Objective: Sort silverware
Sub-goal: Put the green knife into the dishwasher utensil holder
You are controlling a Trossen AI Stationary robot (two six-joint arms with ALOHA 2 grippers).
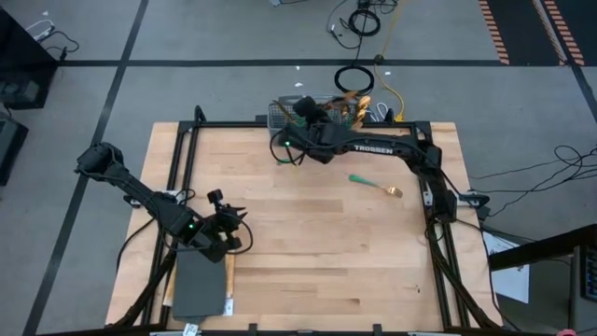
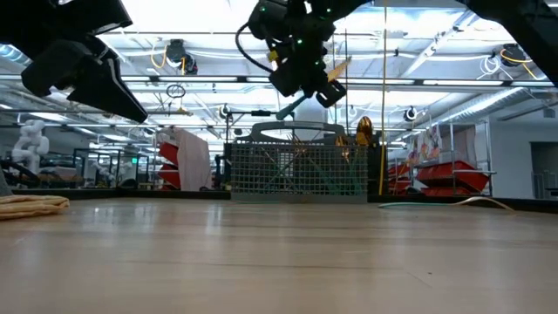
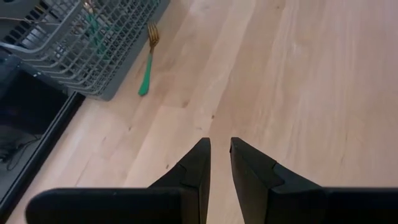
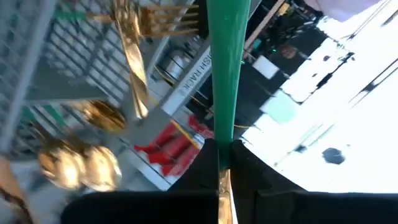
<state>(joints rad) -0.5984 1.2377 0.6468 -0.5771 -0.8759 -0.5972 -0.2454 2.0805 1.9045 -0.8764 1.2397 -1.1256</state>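
I work in an industrial robotics lab. Behind my table [image 2: 279,253] stand red bins [image 2: 449,177], shelving and a white humanoid figure [image 2: 32,139]. Cables [image 1: 359,21] lie across the taped grey floor [image 1: 233,37].

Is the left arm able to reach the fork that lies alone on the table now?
Probably yes: the left gripper holds nothing, and bare table separates it from the fork; the reach looks long.
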